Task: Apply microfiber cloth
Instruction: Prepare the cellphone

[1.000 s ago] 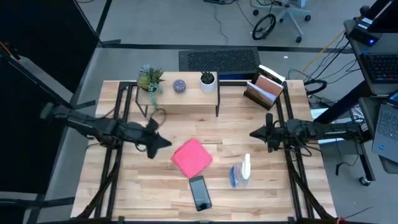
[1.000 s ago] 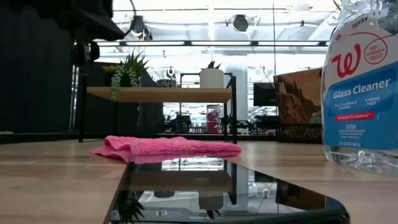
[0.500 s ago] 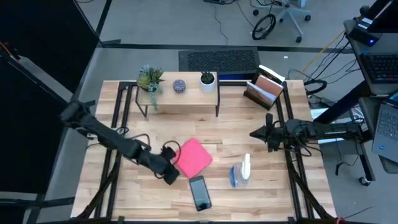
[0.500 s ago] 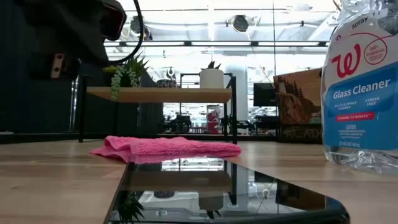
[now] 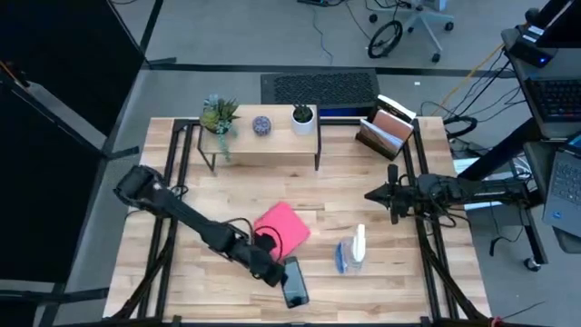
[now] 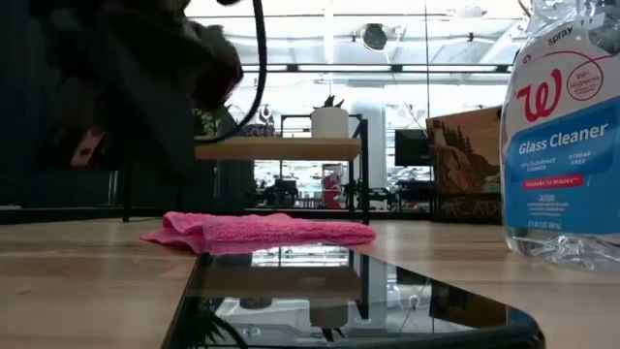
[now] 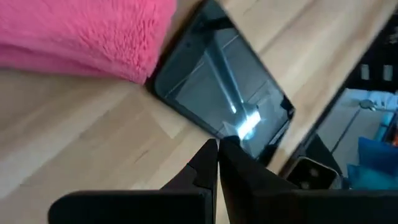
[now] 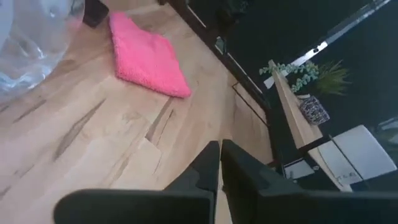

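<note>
Cloth not yet picked up; task judged barely begun. Microfiber cloth (image 5: 280,228) is seen flat on table centre, bright pink, fluffy, folded square, touching top edge of smartphone (image 5: 293,281). Left gripper (image 5: 266,263) is lowered just beside both, fingers pressed together. Right gripper (image 5: 374,194) is parked at right side, fingers closed, empty.

From overhead you look straight down on the whole tabletop (image 5: 227,186) and both arms. The low camera sits at tabletop height by the front edge, very near the phone (image 6: 349,296), facing the back edge and the room beyond. Your left wrist camera looks closely down at the phone (image 7: 221,99) and cloth (image 7: 87,34). Your right wrist camera looks across the tabletop from farther away. All four views share the cloth (image 8: 148,57).
</note>
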Action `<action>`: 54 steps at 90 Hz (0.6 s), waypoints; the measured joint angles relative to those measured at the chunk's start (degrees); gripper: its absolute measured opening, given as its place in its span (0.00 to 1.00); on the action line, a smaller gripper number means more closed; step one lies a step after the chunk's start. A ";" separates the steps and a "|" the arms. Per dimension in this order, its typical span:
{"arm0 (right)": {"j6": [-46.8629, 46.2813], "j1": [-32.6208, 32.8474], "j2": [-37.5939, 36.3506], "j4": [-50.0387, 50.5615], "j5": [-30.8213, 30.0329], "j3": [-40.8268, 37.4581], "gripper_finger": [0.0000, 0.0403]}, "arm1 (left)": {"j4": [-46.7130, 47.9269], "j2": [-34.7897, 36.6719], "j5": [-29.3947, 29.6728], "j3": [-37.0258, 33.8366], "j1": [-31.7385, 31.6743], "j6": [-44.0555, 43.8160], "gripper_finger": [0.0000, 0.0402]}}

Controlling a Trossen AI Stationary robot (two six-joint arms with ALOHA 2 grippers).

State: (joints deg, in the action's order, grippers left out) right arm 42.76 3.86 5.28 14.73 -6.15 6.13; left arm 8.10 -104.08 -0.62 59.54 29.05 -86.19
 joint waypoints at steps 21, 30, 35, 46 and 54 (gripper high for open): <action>-2.98 0.00 -0.02 0.07 0.08 0.00 0.00 | -6.10 -6.14 1.06 2.74 0.64 -0.63 0.00; -1.01 0.00 0.00 0.12 0.11 0.00 0.00 | -11.71 -8.51 2.95 2.74 0.64 -0.68 0.00; -0.35 0.00 -0.02 0.10 0.11 0.00 0.00 | -13.94 -9.71 3.37 2.75 0.58 -0.70 0.00; -0.10 0.00 -0.02 0.16 0.11 0.00 0.00 | -15.00 -11.78 3.92 3.06 0.60 -1.93 0.00; -0.10 0.00 -0.02 0.18 0.11 0.00 0.00 | -15.22 -13.01 4.11 3.15 0.09 -1.97 0.00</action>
State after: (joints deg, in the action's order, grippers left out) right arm 42.65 3.86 5.26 14.92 -6.04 6.13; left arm -7.12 -117.09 3.49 62.69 29.15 -88.16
